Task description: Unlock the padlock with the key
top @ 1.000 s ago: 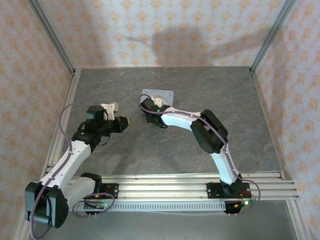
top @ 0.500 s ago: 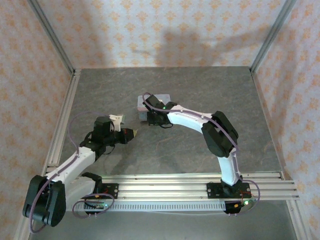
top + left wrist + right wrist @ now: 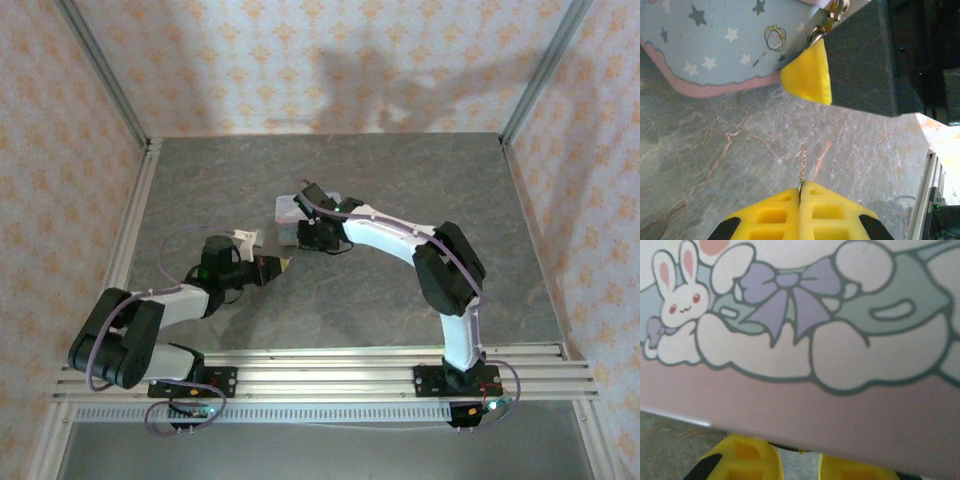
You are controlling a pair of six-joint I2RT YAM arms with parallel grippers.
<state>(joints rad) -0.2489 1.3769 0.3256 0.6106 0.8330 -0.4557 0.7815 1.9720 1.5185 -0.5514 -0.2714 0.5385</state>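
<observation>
Nearest, along the front edge of the desk (image 3: 400,190), runs a metal rail (image 3: 330,365) to which both arms are bolted. From its left end the left arm lies low and reaches toward the middle. The left claw (image 3: 800,192) has its two yellow foam pads pressed flat together, and they pinch the key (image 3: 803,162) by its head. The thin pale blade of the key sticks out from between the pads, just above the grey stone-pattern surface, and it points at the tin (image 3: 715,45). A little beyond the tip of the key the right claw (image 3: 797,465) comes in from the right side and stands at the near side of the tin. In the left wrist view one of its yellow pads (image 3: 810,77) is very close to the pink lower edge of the tin, and a small metal ring (image 3: 815,35) shows just above that pad. Whether this ring belongs to the padlock I cannot tell. In the right wrist view the two pads stand a little apart below the rim of the tin. The tin covers part of the space between them, so I cannot tell if they pinch something. The tin is pale blue with stars on the side, and its lid has a white rabbit and a lilac bow. Farther back the desk ends at walls (image 3: 300,60) with an orange flower pattern.
</observation>
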